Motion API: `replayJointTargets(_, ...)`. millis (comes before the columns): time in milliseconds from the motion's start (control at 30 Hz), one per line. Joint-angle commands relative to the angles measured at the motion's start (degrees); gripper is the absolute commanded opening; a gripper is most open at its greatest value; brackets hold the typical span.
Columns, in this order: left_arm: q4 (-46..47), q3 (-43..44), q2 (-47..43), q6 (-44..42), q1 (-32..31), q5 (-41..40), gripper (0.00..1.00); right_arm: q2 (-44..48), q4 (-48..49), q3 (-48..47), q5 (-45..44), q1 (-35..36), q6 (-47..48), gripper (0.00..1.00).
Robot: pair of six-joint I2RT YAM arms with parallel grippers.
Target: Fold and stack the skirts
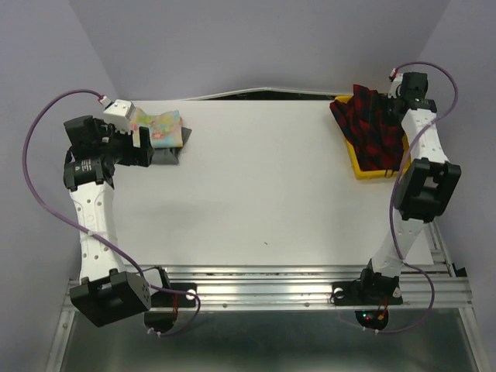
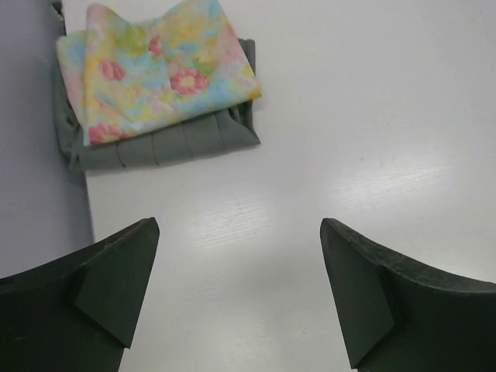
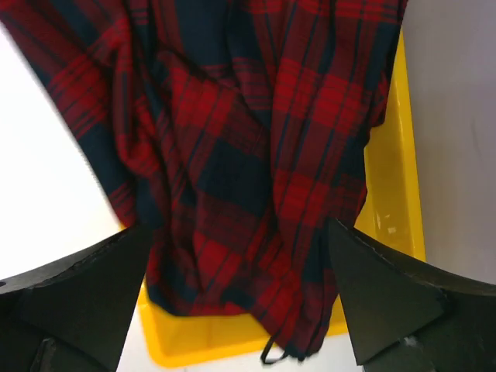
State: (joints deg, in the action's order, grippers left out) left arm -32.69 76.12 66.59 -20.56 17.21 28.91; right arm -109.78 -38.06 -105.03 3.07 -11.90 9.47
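No text, label, brand, number or sign is legible in my three views. The floral skirt [image 2: 155, 70] at far left and the plaid skirt [image 3: 232, 155] at far right carry pattern only, no lettering. The yellow tray [image 3: 403, 155] has no readable mark. On the white block [image 1: 118, 109] at far left, any marking is too small to read.

floral skirt [image 2: 155, 74] atop grey skirt [image 2: 167, 139], tool [image 2: 240, 291] spread

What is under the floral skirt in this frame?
The grey pleated skirt, folded, with its edges showing past the floral skirt. Most of it is covered, so how neatly it is folded cannot be judged.
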Motion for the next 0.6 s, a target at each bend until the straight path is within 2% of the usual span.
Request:
replayJointTargets(0,-1.15,-1.49,-3.40,-1.24,-0.34,1.15,0.97,-10.08,-1.66,-14.10,-2.90,0.12,1.34,1.00)
replayJointTargets(200,-1.85,-2.55,-1.55,-0.98,-0.34,0.80,0.97,-25.11,-2.37,-23.71,-6.41,0.12,1.95,1.00)
replayJointTargets(333,-2.20,-2.99,0.65,-1.33,-0.34,-0.34,0.97,-30.22,-2.28,-23.73,-6.59,0.12,2.83,0.98)
replayJointTargets(367,-2.38,-3.34,1.43,-1.50,-0.34,-0.52,0.96,-30.84,-2.28,-23.55,-6.50,0.12,3.00,0.88)
replayJointTargets(433,-2.73,-3.52,2.05,-2.03,-0.34,-0.78,0.96,-31.20,-2.28,-23.02,-6.24,0.12,3.27,0.77)
replayJointTargets(467,-2.73,-3.61,2.40,-2.38,-0.34,-0.35,0.96,-30.85,-2.36,-23.11,-4.93,0.12,3.97,0.67)
replayJointTargets(533,-2.56,-3.69,2.76,-2.30,-0.34,0.27,0.96,-29.63,-2.45,-23.89,-3.69,0.12,4.58,0.52)
replayJointTargets(567,-2.47,-3.43,3.19,-2.21,-0.34,0.62,0.96,-29.36,-2.71,-24.69,-3.69,0.12,4.85,0.32)
